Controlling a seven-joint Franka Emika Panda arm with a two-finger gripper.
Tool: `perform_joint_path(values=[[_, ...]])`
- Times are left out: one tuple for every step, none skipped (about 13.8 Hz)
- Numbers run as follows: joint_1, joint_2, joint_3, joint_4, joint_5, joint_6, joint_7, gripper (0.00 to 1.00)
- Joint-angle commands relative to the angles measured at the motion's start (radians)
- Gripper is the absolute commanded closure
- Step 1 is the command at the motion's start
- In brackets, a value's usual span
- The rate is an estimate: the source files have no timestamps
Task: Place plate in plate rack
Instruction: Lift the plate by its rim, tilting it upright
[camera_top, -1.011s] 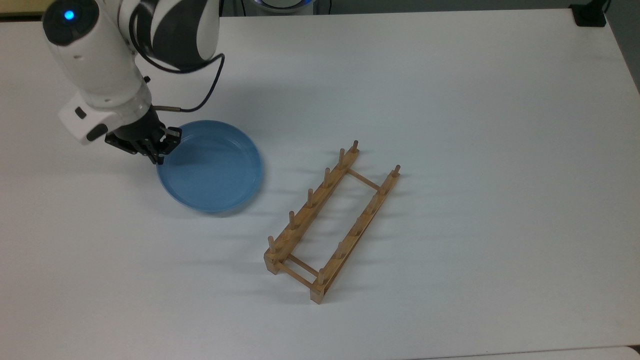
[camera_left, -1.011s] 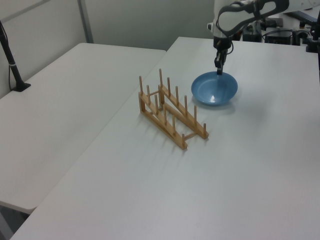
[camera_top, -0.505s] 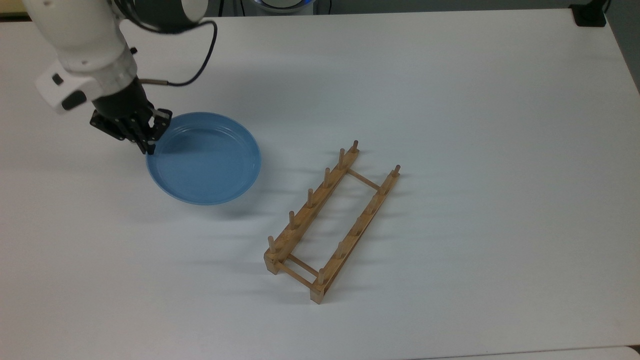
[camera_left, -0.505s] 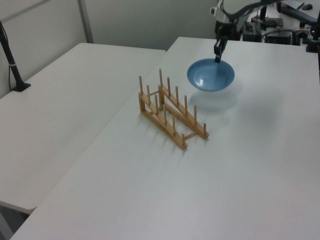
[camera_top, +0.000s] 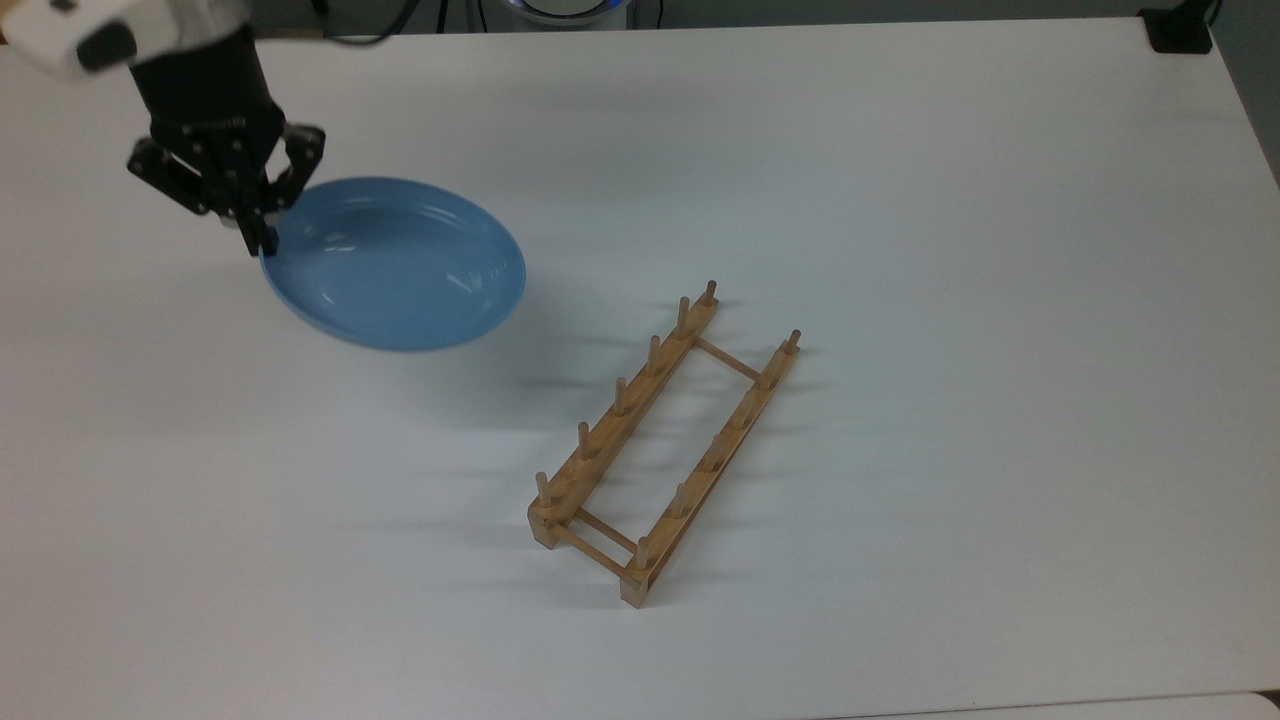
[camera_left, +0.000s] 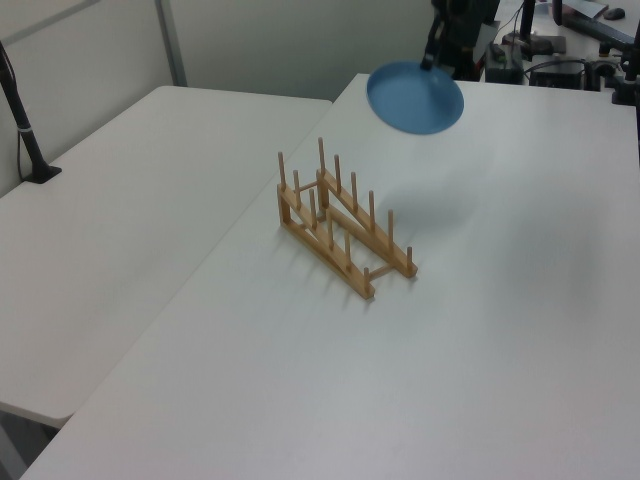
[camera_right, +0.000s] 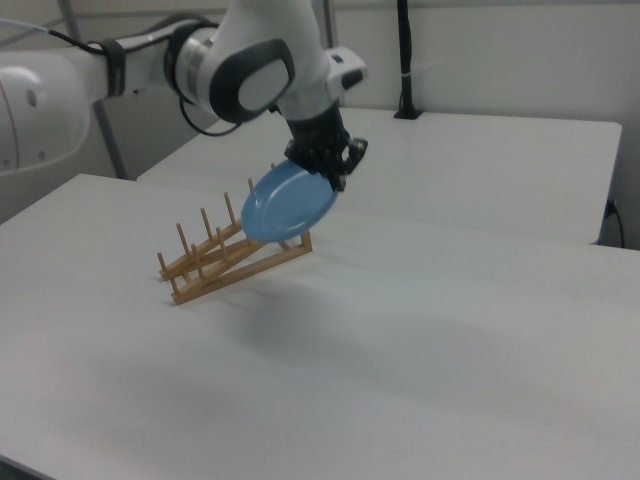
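The plate (camera_top: 395, 265) is a round, glossy, light-blue dish with a raised rim, and it is hanging in the air clear of the worktop (camera_top: 900, 250), tilting so that its free edge is dipping lower than its held edge. The end effector (camera_top: 262, 240) is pinching its rim on the side facing away from the plate rack (camera_top: 665, 440). The plate is sitting well apart from the rack, toward the top view's upper left of it. The plate rack is a light-brown wooden frame, lying flat on the worktop with its two long rails running parallel, thin crossbars joining them, and what appear to be six short upright pegs standing on each rail.
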Motion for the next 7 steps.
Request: perform_joint_path(values=[[0.103, -0.025, -0.091, 0.052, 0.002, 0.019, -0.148, 1.00], [0.154, -0.026, -0.121, 0.069, -0.032, 0.040, -0.160, 1.00], [0.183, -0.032, -0.132, 0.069, -0.064, 0.068, -0.160, 1.00], [0.217, -0.038, -0.134, 0.069, -0.114, 0.107, -0.157, 1.00], [0.261, -0.040, -0.135, 0.069, -0.162, 0.141, -0.153, 1.00], [0.289, -0.046, -0.142, 0.069, -0.190, 0.154, -0.153, 1.00], [0.335, -0.064, -0.152, 0.069, -0.229, 0.155, -0.153, 1.00]])
